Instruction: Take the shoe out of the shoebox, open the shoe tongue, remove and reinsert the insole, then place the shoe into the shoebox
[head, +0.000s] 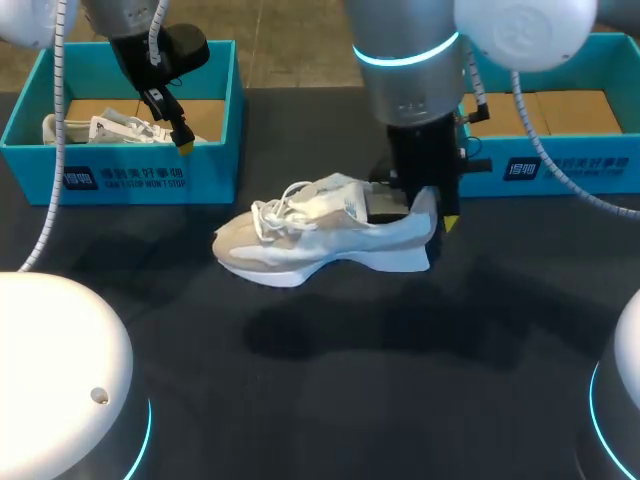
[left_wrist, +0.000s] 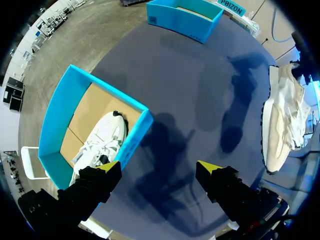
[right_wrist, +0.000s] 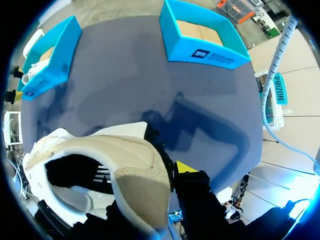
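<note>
One sneaker (head: 320, 235) is held in the air above the middle of the surface (head: 380, 390). Its toe points toward your left arm's side. Your right pincer (head: 432, 212) is at the sneaker's heel (right_wrist: 135, 175). It looks clamped on the heel wall, with one yellow tip outside it and the other finger hidden by the heel.

Since the shoe is out of its box, I judge that you are just before the tongue-opening step, and the insole work has not yet begun. The next move is to lower the sneaker to the table and let go while your free arm stays still. The laces lie loosely across the tongue and could snag a fingertip.

Your left pincer (left_wrist: 157, 182) is well beyond the sneaker's toe, spread wide and holding nothing. It hangs over the near wall of the left shoebox (head: 150, 175), which holds a second white shoe (head: 110, 128).

Past the sneaker's heel stands the right shoebox (head: 560, 165), with its cardboard floor showing. Nothing lies between the left pincer and the sneaker.
</note>
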